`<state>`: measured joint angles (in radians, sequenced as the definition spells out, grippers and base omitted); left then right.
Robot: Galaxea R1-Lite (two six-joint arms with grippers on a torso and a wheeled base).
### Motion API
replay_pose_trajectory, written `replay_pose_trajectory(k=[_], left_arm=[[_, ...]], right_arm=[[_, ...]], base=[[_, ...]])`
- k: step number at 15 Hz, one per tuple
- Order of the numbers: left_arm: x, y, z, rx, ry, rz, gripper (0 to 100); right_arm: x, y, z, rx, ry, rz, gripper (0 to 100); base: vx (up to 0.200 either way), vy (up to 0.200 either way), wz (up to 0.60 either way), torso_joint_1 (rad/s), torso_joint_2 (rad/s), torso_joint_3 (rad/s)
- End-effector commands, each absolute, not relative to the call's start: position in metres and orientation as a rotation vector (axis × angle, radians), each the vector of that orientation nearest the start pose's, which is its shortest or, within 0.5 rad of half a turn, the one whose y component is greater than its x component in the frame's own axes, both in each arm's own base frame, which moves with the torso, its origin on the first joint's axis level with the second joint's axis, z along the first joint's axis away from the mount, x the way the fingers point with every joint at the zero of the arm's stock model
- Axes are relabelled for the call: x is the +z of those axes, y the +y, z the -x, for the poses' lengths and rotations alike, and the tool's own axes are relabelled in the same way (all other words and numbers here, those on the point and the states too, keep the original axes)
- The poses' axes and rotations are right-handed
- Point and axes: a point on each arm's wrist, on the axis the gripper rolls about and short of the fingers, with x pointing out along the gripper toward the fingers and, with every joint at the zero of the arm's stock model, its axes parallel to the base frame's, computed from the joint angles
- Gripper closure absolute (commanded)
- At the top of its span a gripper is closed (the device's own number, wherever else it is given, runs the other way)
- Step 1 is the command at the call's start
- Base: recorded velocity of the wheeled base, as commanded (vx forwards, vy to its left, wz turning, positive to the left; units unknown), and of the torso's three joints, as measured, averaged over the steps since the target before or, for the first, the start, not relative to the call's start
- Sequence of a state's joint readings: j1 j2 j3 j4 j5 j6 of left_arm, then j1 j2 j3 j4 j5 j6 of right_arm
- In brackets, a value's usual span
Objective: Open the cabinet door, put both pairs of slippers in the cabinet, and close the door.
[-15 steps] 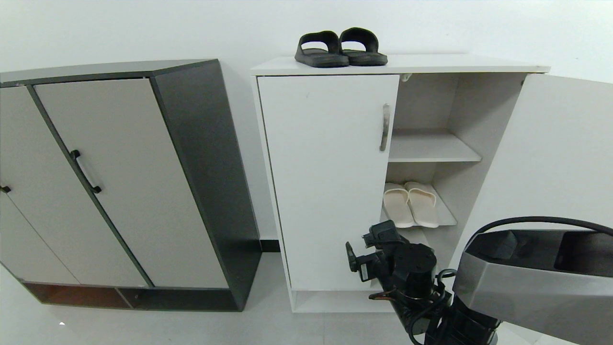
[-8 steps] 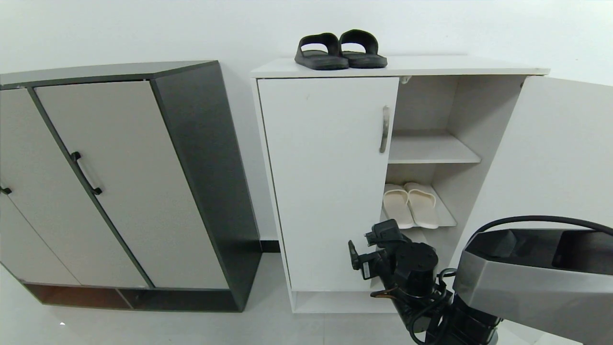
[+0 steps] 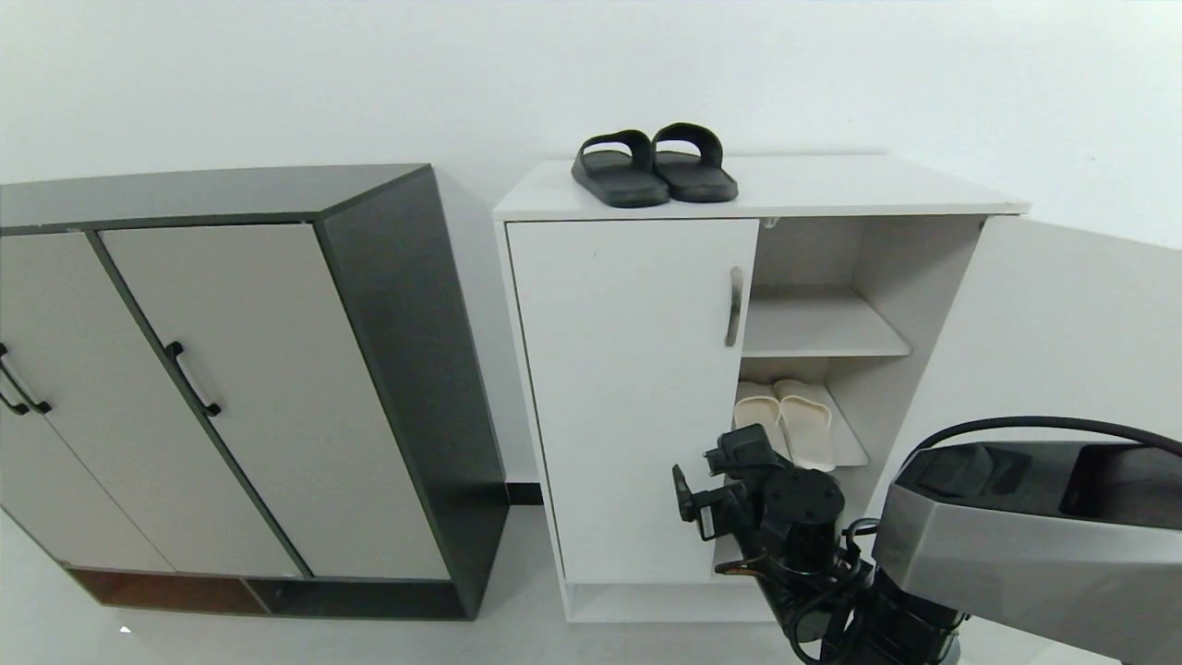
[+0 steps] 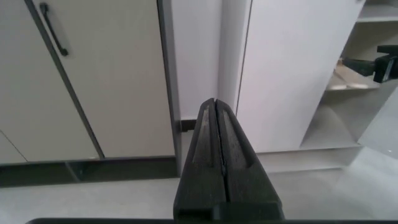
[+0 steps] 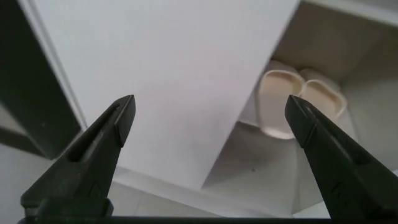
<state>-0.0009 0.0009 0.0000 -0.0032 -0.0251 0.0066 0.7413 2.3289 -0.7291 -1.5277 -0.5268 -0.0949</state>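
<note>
Pending: black slippers (image 3: 656, 166) on cabinet (image 3: 877, 180) top; cream pair (image 3: 785, 420) on lower shelf (image 3: 851, 451), door (image 3: 1062, 314) open. My right gripper (image 5: 210, 106) apart, empty, near that shelf; left gripper (image 4: 216, 112) pressed together. Next, I judge: raise right arm, grasp black slippers.

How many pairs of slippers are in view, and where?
2. The black pair sits on top of the white cabinet; the cream pair lies on its lower shelf. The closed door could hide more.
</note>
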Motion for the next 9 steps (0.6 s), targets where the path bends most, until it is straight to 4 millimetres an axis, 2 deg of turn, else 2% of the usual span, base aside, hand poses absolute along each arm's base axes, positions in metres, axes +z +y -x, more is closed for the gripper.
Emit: replay_pose_trajectory(k=[1, 9], left_arm=[[0.0758, -0.0005, 0.0227, -0.026, -0.002, -0.006, 100], [0.0758, -0.0005, 0.0227, -0.026, -0.002, -0.006, 100]], right_arm=[[0.0339, 0.2462, -0.2841, 0.220, 0.048, 0.138, 0], [0.0319, 0.2459, -0.2839, 0.221, 0.049, 0.142, 0]], base=[[0.000, 0.000, 0.00, 0.119, -0.46, -0.354], [0.000, 0.000, 0.00, 0.148, -0.47, -0.325]])
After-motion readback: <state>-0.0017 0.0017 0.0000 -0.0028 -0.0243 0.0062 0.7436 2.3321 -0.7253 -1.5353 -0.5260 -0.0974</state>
